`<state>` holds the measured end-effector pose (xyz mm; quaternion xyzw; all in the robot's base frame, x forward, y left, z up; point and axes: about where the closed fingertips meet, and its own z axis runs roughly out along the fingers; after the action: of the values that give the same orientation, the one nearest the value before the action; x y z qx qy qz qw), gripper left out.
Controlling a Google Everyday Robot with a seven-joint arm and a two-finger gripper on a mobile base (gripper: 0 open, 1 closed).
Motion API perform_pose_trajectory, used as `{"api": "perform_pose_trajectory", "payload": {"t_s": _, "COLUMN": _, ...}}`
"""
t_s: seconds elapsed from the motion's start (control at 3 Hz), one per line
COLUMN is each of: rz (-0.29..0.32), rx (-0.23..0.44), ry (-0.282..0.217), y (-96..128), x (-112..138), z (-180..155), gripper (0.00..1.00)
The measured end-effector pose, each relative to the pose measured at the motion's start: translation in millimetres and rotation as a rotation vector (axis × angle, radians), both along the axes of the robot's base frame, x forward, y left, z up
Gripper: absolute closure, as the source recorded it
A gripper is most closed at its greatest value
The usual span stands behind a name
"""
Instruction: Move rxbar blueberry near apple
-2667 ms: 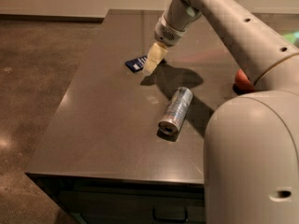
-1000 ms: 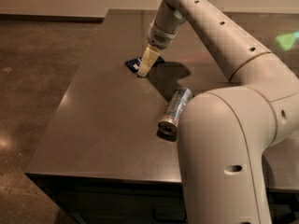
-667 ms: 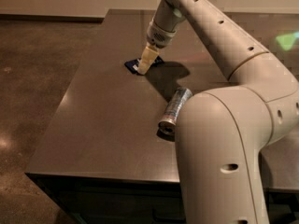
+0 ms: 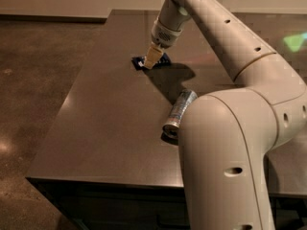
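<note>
The rxbar blueberry (image 4: pixel 138 62) is a flat dark navy wrapper lying on the dark table (image 4: pixel 105 119) towards its far side. My gripper (image 4: pixel 151 61) points down right on top of the bar and covers its middle, so blue shows on both sides of the tip. I cannot tell whether the bar is gripped or only touched. The apple is hidden, behind my arm, which fills the right side of the view.
A silver drink can (image 4: pixel 178 113) lies on its side on the table, nearer to the camera and to the right of the bar, beside my arm's big lower link (image 4: pixel 225 162). The table's left and front edges drop to a brown floor (image 4: pixel 33 80).
My gripper has shifted slightly left and settled over the bar. My arm has swung across the right side of the view and now hides the apple. The can has not moved.
</note>
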<state>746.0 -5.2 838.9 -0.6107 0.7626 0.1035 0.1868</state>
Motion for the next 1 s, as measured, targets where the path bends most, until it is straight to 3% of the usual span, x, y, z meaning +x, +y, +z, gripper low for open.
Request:
{"api": "perform_pose_trajectory", "payload": {"t_s": 0.33, "rz": -0.021, "rx": 0.018, "ry": -0.011, "y": -20.1, "x": -2.5, "z": 10.2, "gripper": 1.00}}
{"api": "perform_pose_trajectory", "payload": {"t_s": 1.0, "rz": -0.088, "rx": 0.037, "ry": -0.027, "y": -68.2, "x": -6.4, "z": 31.8, "gripper": 1.00}}
